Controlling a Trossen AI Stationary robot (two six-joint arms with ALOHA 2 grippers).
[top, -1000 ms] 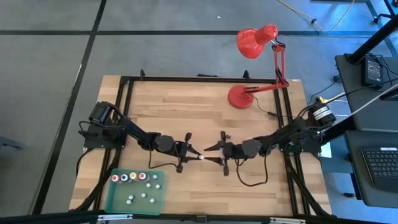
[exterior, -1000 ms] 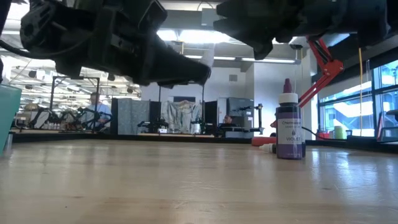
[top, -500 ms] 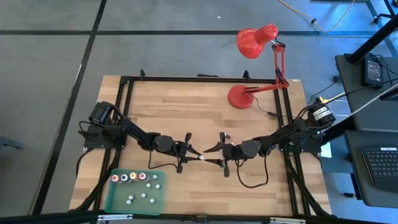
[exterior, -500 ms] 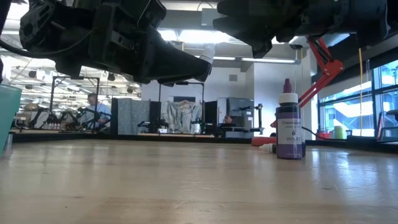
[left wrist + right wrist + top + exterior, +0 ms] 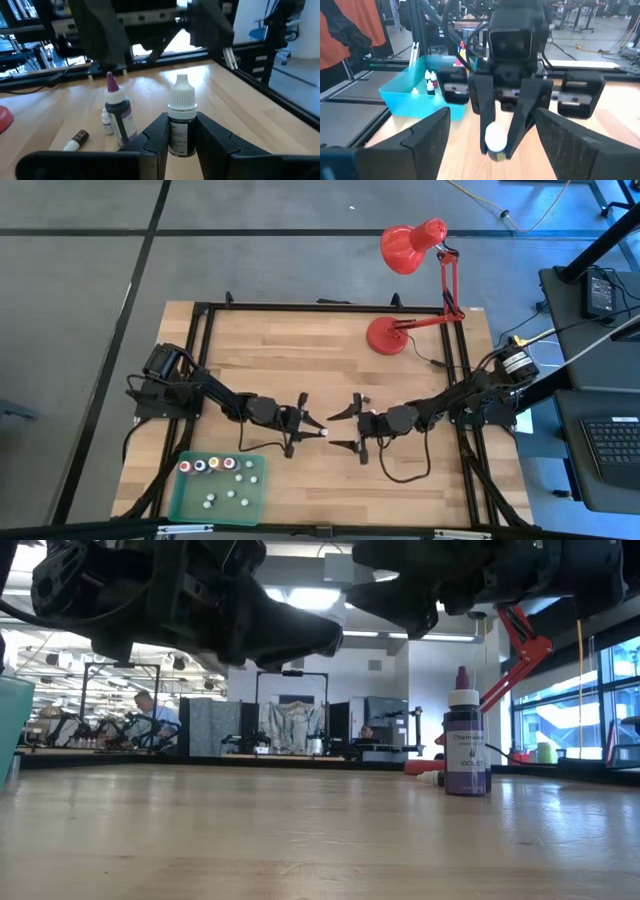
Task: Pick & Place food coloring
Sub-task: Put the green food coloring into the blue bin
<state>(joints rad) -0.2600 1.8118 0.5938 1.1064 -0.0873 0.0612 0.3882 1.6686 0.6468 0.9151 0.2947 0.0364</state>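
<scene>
My left gripper [image 5: 316, 429] hovers over the table's middle, shut on a dark food coloring bottle [image 5: 180, 131] with a white cap [image 5: 325, 431] that points up. My right gripper [image 5: 336, 431] faces it from the right, open, its fingers standing wide on either side of the cap without touching. A purple bottle [image 5: 465, 745] stands upright on its base on the wood [image 5: 119, 117], with a tiny whitish bottle [image 5: 106, 120] beside it and another bottle [image 5: 76, 140] lying flat. Several more bottles [image 5: 214, 465] sit in the green tray [image 5: 248, 502]. My left gripper pinches the bottle's dark labelled body [image 5: 178, 142] between its two fingers [image 5: 155, 137]. The fingers come level from the table's left and grip across the upright bottle. The white cap [image 5: 182, 92] sticks up above the fingertips, and the bottle is lifted clear of the table.
The green tray stands at the near left corner [image 5: 415, 92]. A red desk lamp [image 5: 388, 335] stands on its base at the far right, its head past the table's far edge. A black frame [image 5: 320, 307] runs round the tabletop. Bare wood lies near and far of the grippers.
My left gripper has risen a little with the bottle; in the low view the dark fingers move up. The purple bottle has stayed where it was.
</scene>
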